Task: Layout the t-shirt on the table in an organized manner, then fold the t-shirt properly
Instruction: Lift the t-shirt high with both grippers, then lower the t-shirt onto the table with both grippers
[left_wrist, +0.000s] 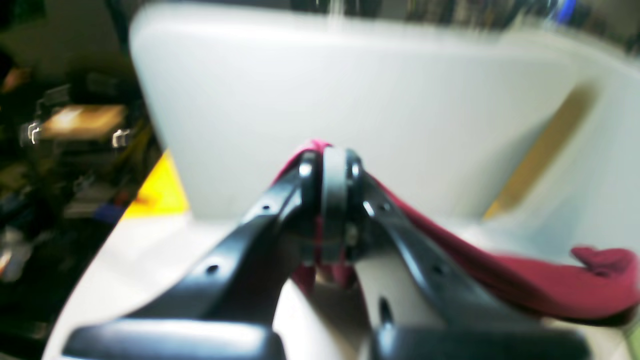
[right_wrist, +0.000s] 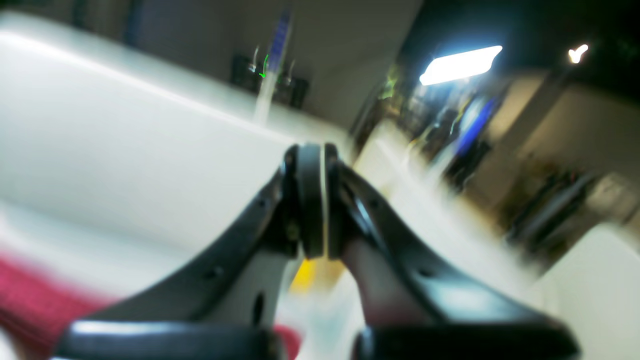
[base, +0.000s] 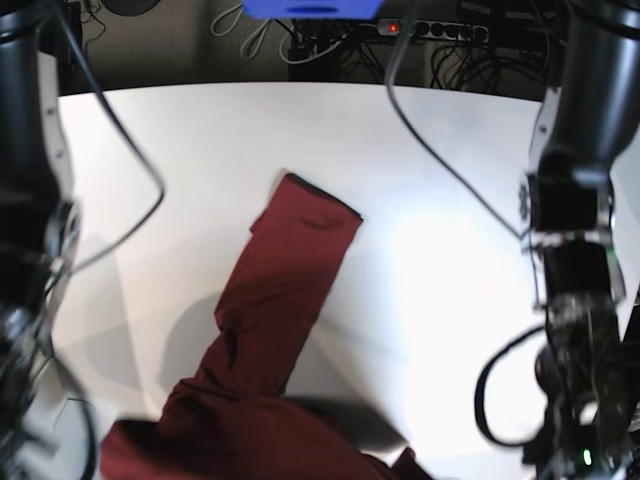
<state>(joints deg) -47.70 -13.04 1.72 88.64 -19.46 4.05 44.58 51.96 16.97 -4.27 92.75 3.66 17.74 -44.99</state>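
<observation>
The maroon t-shirt (base: 285, 300) lies in a long twisted band on the white table (base: 450, 250), one end flat near the middle and the bunched rest at the front edge. In the left wrist view my left gripper (left_wrist: 334, 155) is shut on a fold of the t-shirt (left_wrist: 525, 280), with cloth poking out at the tips and trailing off to the right. My right gripper (right_wrist: 312, 150) is shut with its pads pressed together. Blurred t-shirt fabric (right_wrist: 40, 295) shows below and to its left, and I cannot tell whether it grips any. Neither gripper's tips show in the base view.
My arms stand at the table's left (base: 30, 200) and right (base: 575, 230) sides. A black cable (base: 440, 160) hangs across the table's right half. A power strip (base: 440, 28) and wires lie behind the far edge. Something yellow (left_wrist: 160, 192) sits beyond the table's edge.
</observation>
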